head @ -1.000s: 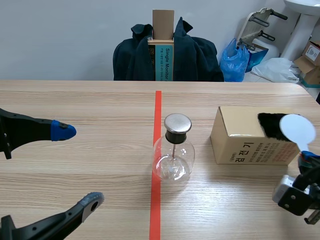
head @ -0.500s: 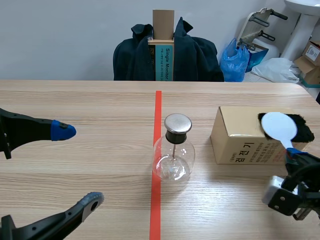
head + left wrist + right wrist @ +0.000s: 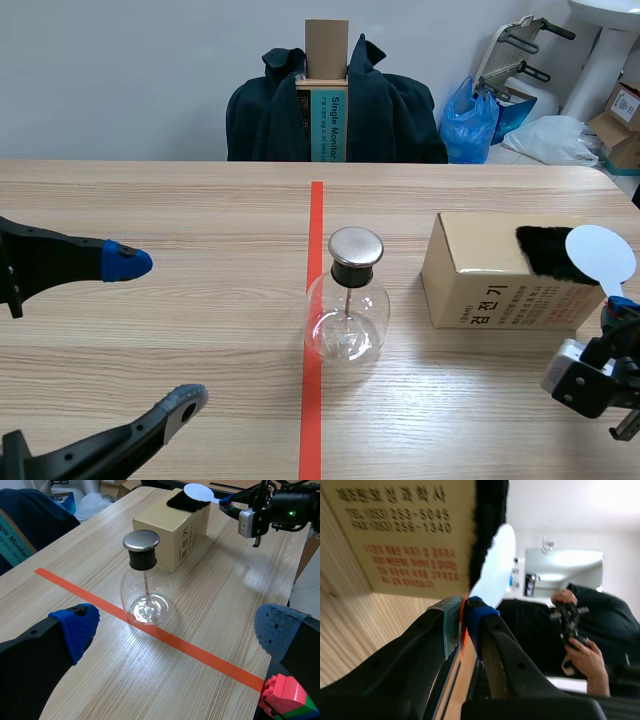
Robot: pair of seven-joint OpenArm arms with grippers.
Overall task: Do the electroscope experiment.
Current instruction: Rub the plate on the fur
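Observation:
The electroscope [image 3: 346,305] [image 3: 146,578], a clear glass flask with a metal cap and a rod inside, stands on the red tape line at mid-table. A cardboard box [image 3: 500,272] [image 3: 172,523] [image 3: 402,532] to its right carries a black fur pad [image 3: 552,253] [image 3: 187,501] on top. My right gripper [image 3: 614,306] [image 3: 464,617] is shut on the handle of a white paddle [image 3: 599,256] [image 3: 198,490] [image 3: 495,567], whose round disc lies against the fur. My left gripper [image 3: 160,330] [image 3: 172,630] stands open well left of the flask.
A chair draped with a dark jacket [image 3: 335,105] stands behind the table's far edge. Blue bags [image 3: 470,120] and boxes lie on the floor at the back right. A small red and green block [image 3: 285,695] shows beside my left gripper's finger. A person's hand [image 3: 582,660] shows beyond the table.
The right gripper slid the white paddle across the fur pad, first toward the left, then back to the right end of the box. The left arm has not moved.

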